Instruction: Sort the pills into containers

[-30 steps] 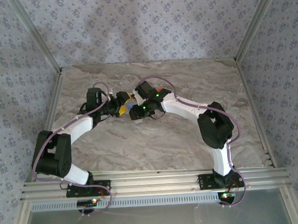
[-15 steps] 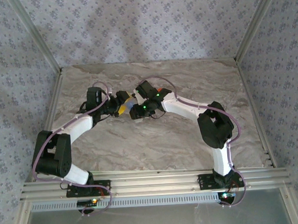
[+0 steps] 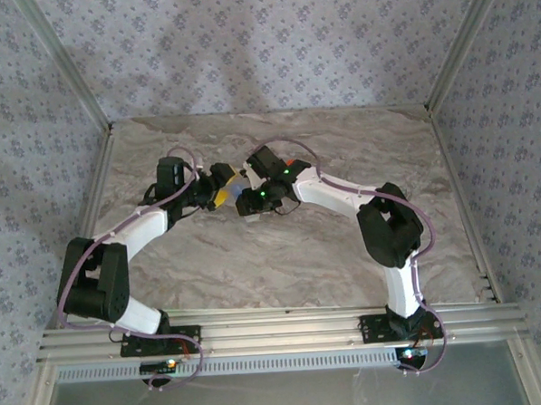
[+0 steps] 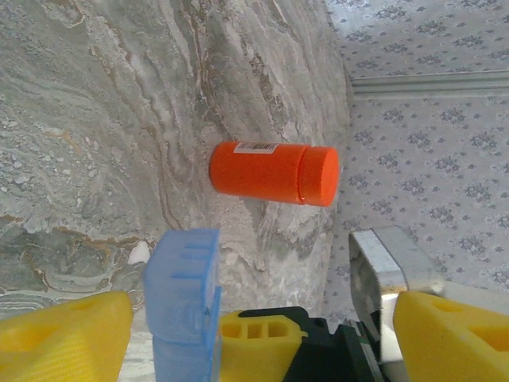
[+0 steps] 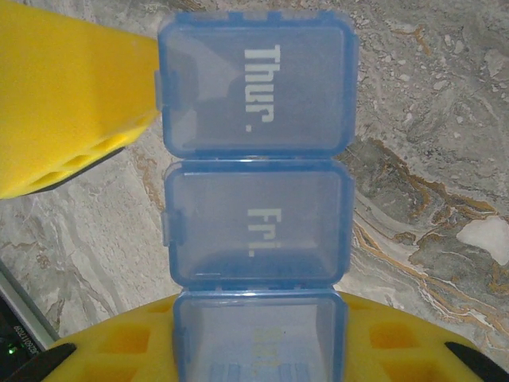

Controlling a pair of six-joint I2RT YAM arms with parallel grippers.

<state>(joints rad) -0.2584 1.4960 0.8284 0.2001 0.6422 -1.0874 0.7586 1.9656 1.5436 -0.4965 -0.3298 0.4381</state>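
R gripper [image 5: 259, 350] clamped on blue pill box [image 5: 258, 215], lids "Thur."/"Fri."; L gripper [image 4: 256, 320] open around box end; orange bottle [image 4: 270, 172] standing beyond on surface [image 4: 95, 119].

The left arm [image 3: 145, 229] and right arm [image 3: 343, 194] wear white shells, black joint housings and purple cables. A green light [image 3: 262, 196] glows just behind the right pincer [image 3: 246, 202]. The left pincer's [image 4: 262, 318] fingers [image 4: 64, 334] are blocky yellow.
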